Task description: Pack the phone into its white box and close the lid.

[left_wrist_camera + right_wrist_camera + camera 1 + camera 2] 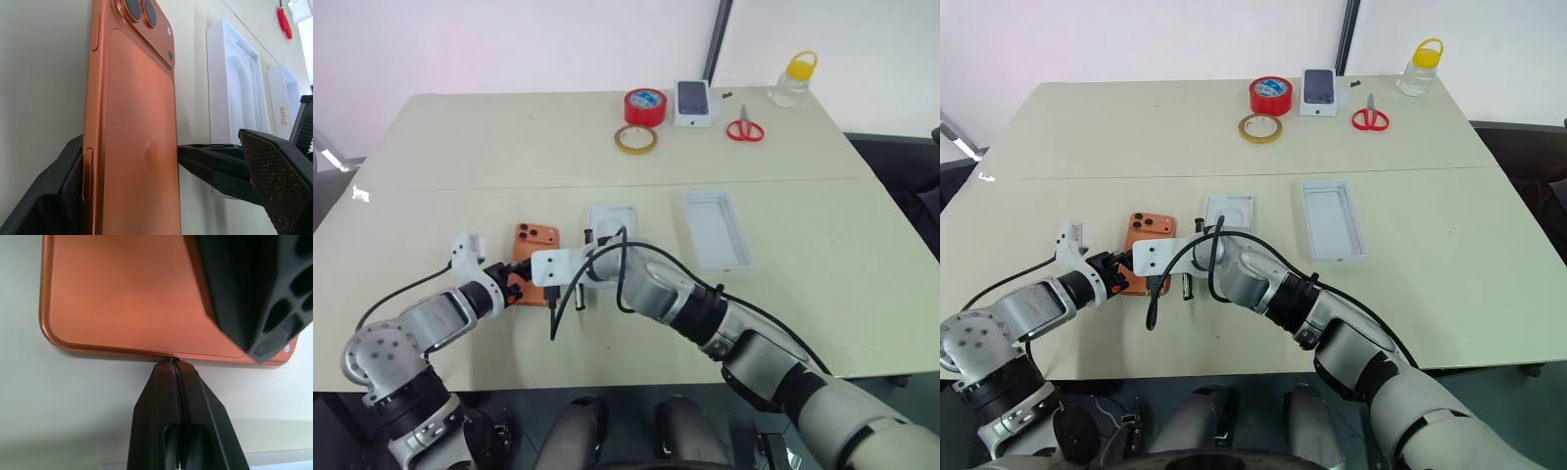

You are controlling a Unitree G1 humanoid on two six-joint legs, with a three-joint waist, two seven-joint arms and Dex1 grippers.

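Setting: pale cream table (460, 147) with a white wall behind, seen from above in the head views.
Phone: the phone (532, 257) lies flat, back up, at lower left of centre in the left eye view, camera bump toward the far edge.
White box: the white box (610, 230) sits just right of the phone, its moulded insert showing; the right arm crosses its near end.
Lid: the lid (716, 228) lies hollow side up, well to the right of the box and apart from it.
Left gripper: the left gripper (506, 283) has wide-open jaws straddling the phone's near end; in the left wrist view one finger (58, 191) lies along the phone's long edge and the other finger (274, 166) stands off the opposite edge, so nothing is clamped.
Right gripper: the right gripper (171, 363) has its fingers pressed fully together, holding nothing; in the right wrist view the tips meet the phone's edge at table level.
Step in hand (judgement): prising or steadying the phone so the left gripper can take it.
Risk 1: closing on the smooth metal edges may squirt the phone out sideways.
Risk 2: a push from the right tips could slide the phone away rather than lift it.
Risk 3: the right arm, lying across the box, may nudge it askew.
Background items: red tape roll (645, 106), scissors (745, 128) and a small white box (694, 102) at upper centre, clear of the work.
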